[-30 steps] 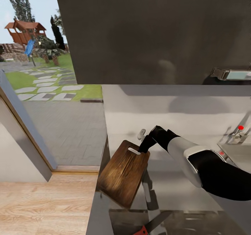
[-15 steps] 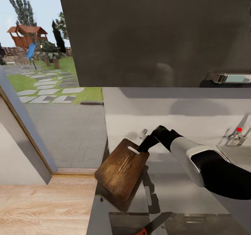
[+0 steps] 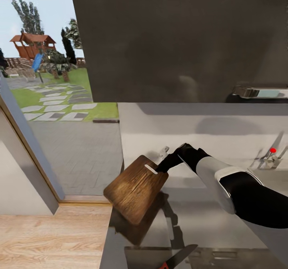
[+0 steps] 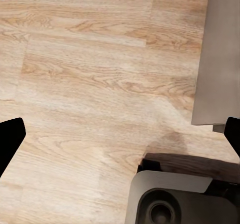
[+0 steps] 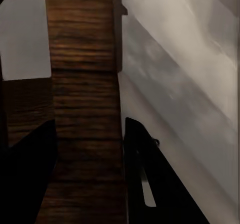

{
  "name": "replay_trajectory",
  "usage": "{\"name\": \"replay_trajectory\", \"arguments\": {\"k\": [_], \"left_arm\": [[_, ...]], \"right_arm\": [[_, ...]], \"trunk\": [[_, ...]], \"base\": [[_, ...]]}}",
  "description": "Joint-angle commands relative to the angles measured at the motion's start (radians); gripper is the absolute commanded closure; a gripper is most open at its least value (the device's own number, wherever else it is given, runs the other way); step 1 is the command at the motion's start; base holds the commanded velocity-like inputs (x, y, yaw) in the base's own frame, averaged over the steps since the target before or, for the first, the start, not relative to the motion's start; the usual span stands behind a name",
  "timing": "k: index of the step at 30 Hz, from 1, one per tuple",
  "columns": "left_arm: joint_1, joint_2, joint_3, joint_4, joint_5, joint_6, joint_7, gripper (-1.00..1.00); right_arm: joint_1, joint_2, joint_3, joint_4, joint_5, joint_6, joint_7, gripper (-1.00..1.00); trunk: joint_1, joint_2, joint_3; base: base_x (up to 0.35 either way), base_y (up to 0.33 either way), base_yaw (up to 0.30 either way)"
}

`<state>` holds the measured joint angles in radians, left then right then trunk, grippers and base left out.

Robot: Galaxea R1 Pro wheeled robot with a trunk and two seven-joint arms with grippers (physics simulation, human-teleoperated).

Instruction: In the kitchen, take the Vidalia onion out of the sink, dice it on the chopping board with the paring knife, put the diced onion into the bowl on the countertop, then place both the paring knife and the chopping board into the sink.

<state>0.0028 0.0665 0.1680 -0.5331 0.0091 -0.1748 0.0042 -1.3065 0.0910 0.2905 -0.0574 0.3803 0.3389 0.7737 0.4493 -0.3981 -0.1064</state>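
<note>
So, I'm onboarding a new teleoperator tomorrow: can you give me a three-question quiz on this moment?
1. True or false: the right gripper grips the chopping board at the end with the slot.
2. Where does the paring knife lie? A) on the board B) on the grey surface at the head view's lower edge C) in the left gripper
3. Fill in: the left wrist camera looks down on a light ____ floor.

Key: 1 true; 2 B; 3 wood.
</note>
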Motion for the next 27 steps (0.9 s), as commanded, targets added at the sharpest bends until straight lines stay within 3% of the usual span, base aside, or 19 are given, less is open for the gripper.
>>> {"name": "replay_trajectory", "arguments": {"k": [1, 11, 27], "left_arm": [[0.0, 0.0, 0.001, 0.001, 0.001, -0.001, 0.0, -1.0], [0.0, 0.0, -0.001, 0.004, 0.0, -0.009, -0.001, -1.0], [0.0, -0.003, -0.002, 0.007, 0.0, -0.02, -0.001, -1.0]], "right_arm": [[-0.001, 0.0, 0.006, -0.002, -0.008, 0.008, 0.003, 1.0], [0.0, -0.009, -0.001, -0.002, -0.014, -0.049, 0.005, 1.0], [0.0, -0.014, -0.007, -0.002, -0.014, -0.052, 0.007, 1.0]], "trunk": [[0.001, -0.002, 0.0], [0.001, -0.002, 0.015], [0.001, -0.002, 0.027]], "base": [[0.0, 0.0, 0.0], [-0.077, 0.014, 0.0], [-0.208, 0.1, 0.0]]}}
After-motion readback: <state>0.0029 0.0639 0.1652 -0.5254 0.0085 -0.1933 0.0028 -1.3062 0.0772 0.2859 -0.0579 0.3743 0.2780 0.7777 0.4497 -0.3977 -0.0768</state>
